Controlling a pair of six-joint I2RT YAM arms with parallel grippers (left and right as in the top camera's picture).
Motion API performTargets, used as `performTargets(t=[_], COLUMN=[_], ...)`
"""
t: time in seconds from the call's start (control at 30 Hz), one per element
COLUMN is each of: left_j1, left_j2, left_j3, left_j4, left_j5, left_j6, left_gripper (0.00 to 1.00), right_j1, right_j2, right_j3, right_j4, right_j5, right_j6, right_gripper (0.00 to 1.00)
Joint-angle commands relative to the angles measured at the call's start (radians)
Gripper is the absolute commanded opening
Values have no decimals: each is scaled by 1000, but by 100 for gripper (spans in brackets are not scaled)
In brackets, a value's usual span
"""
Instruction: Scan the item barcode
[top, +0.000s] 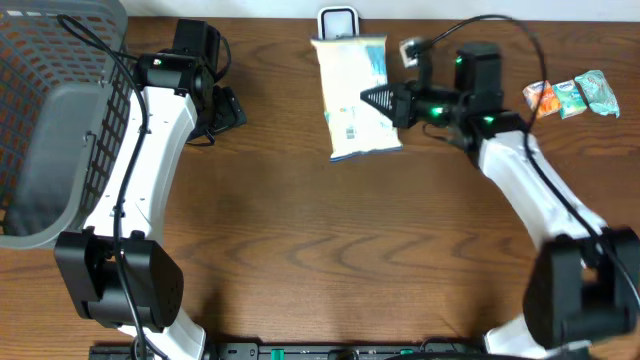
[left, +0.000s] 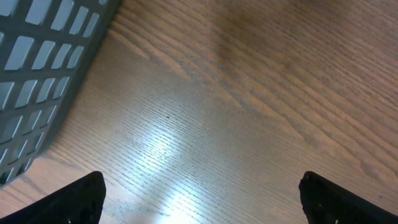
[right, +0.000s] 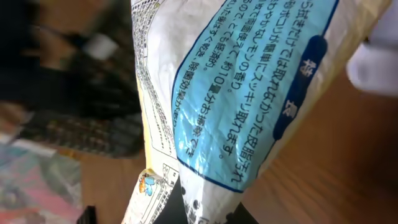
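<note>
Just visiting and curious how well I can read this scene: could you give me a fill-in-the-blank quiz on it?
1. The right gripper is shut on a white and ____ packet.
2. The left gripper stands ____, holding nothing.
3. The grey basket stands at the ____ edge of the overhead view.
Missing words: blue; open; left.

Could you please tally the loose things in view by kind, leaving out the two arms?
Grey basket: 1
Large white-and-blue packet: 1
Small sachets: 3, one orange, one green, one teal
White upright device at the far edge: 1
Total: 6
</note>
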Motion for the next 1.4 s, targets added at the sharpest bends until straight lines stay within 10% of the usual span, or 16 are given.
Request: performTargets(t=[0.0, 0.43, 1.37], left_j1=[3, 3, 3], left_j2=[-5, -5, -5], left_j3=[3, 3, 3], left_j4=[-4, -4, -4], left_j5=[-13, -13, -13], left_j6=[17, 17, 17], left_gripper=[98, 98, 98], right_j1=[2, 92, 94], right_j2=[-77, -129, -120], right_j3=[11, 11, 10], right_j4=[45, 364, 110], right_j5=[-47, 241, 404], right_j6=[-19, -113, -137], right_gripper=[1, 1, 1])
